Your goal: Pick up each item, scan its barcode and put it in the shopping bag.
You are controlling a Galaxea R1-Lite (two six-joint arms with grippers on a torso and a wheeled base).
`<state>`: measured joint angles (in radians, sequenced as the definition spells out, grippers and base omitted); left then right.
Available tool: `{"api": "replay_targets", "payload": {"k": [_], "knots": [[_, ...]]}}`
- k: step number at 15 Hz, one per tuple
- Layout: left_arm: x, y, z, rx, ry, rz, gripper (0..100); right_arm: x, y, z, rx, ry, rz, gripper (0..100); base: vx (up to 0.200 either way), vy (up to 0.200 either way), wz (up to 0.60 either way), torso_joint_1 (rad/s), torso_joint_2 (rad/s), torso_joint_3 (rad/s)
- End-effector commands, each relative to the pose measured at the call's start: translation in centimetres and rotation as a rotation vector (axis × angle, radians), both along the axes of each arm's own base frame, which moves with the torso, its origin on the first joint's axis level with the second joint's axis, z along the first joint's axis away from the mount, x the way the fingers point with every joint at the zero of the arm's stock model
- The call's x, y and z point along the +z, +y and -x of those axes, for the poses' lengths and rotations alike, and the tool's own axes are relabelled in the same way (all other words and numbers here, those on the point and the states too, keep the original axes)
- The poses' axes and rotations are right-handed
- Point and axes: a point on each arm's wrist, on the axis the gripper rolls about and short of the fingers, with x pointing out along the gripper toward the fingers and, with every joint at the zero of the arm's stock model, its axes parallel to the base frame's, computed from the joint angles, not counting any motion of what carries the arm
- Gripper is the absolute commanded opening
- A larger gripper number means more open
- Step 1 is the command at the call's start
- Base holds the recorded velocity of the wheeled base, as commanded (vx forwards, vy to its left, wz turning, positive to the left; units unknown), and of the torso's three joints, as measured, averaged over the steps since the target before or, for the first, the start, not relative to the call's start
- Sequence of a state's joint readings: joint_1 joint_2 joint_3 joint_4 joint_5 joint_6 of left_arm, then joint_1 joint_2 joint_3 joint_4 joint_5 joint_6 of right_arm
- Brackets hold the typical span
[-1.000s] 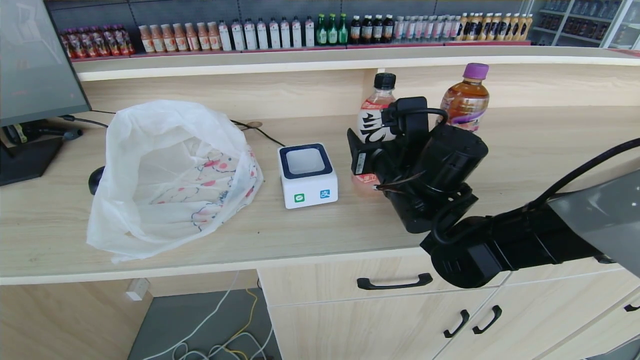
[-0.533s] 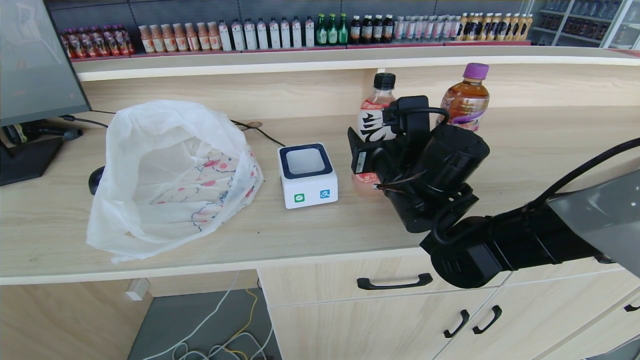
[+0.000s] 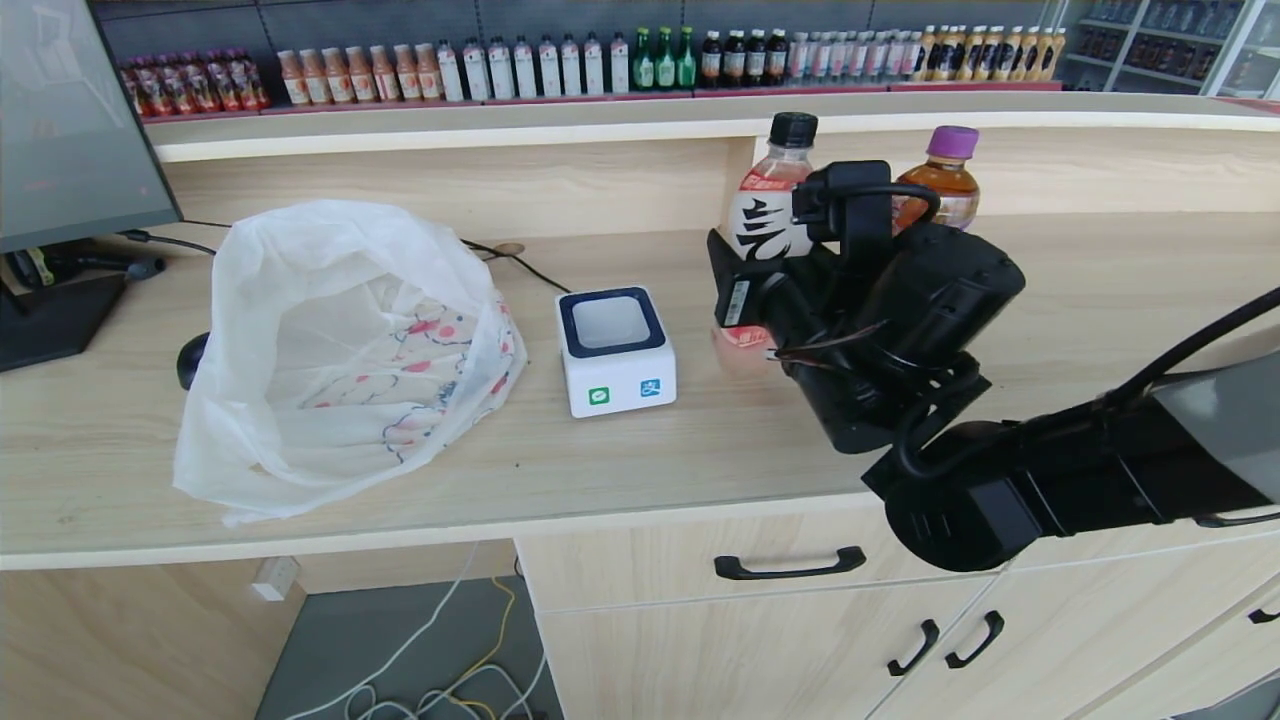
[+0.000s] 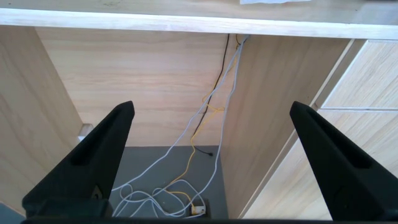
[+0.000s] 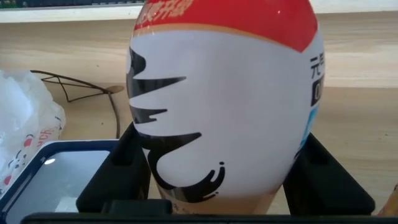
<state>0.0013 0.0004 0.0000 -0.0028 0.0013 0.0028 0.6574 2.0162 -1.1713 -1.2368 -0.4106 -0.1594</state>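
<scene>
My right gripper (image 3: 745, 290) is shut on a clear bottle (image 3: 765, 215) with a black cap and a white, red and black label, held upright just above the counter, right of the scanner. In the right wrist view the bottle (image 5: 224, 106) sits between the dark fingers (image 5: 106, 180). The white scanner box (image 3: 613, 350) with a dark-rimmed window stands mid-counter, its window (image 5: 50, 186) showing in the right wrist view. A white shopping bag (image 3: 340, 340) lies open on the left. A brown bottle with a purple cap (image 3: 940, 180) stands behind my right arm. My left gripper (image 4: 211, 162) hangs open below the counter.
A monitor (image 3: 70, 120) on a dark stand occupies the far left of the counter (image 3: 620, 450), with a black cable (image 3: 510, 260) running behind the scanner. A raised ledge backs the counter, with rows of bottles (image 3: 600, 60) on shelves beyond. Drawers (image 3: 790, 570) and loose floor cables (image 4: 186, 180) lie below.
My right gripper has lifted the black-capped bottle up off the counter and slightly to the right. The purple-capped bottle is now more hidden behind the arm.
</scene>
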Motion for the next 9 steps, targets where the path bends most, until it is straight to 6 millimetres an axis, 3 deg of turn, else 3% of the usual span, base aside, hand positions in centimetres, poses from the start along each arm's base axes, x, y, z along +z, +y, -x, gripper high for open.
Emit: {"api": "replay_targets", "payload": {"k": [1,3,9], "knots": [[0.0,0.0,0.0,0.001,-0.001,0.000,100,1.6,-1.0,1.3,0.002,-0.026,-0.020,0,0.000,0.000,0.00,0.000,0.00,0.000],[0.0,0.0,0.0,0.001,-0.001,0.000,100,1.9,-1.9,2.5,0.004,-0.019,-0.015,0,0.000,0.000,0.00,0.000,0.00,0.000],[0.0,0.0,0.0,0.001,-0.001,0.000,100,2.4,-6.3,8.6,0.035,0.009,-0.003,0,0.000,0.000,0.00,0.000,0.00,0.000]]}}
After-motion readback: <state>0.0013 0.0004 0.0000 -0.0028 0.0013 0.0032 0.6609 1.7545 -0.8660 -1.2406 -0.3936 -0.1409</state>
